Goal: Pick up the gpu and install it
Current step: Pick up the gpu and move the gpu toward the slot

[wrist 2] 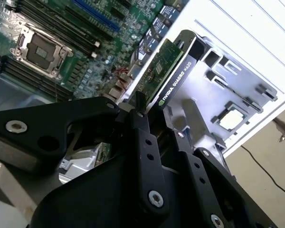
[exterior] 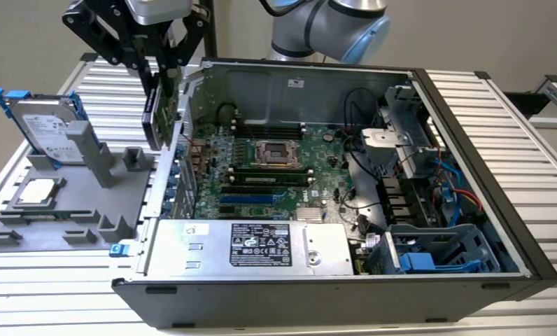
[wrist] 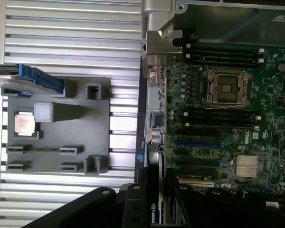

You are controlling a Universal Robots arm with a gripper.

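The gpu (exterior: 155, 119) is hanging from the hand (exterior: 161, 73). The two black fingers (wrist 2: 143, 130) are pressing on its upper edge from both faces, so the hand is closed on the card and nothing else is carrying it. In the second wrist view the gpu (wrist 2: 173, 66) is showing its green board on one face and its black shroud on the other as it reaches straight away from the hand (wrist 2: 154, 114). Its long axis is lying roughly level and it is touching no surface. Just below it, the card is hovering at the wall of the open computer case (exterior: 259, 87) on the exterior view's left. I cannot tell whether its lower edge is sitting just inside or just outside that wall. Beyond the wall the motherboard (exterior: 259, 178) is lying flat in the case. Its expansion slots (exterior: 250, 199) are lying lower than the card and toward the exterior view's right, running lengthwise away from the wall. Judging from this, the upright card is not lining up with those flat slots. The processor socket (exterior: 278, 150) is sitting farther in, near the middle of the board. On the other side of the card, well apart from it, a grey fixture (exterior: 36, 224) is resting on the tabletop (exterior: 502, 84). A hard drive (exterior: 45, 129) is standing upright in the fixture.
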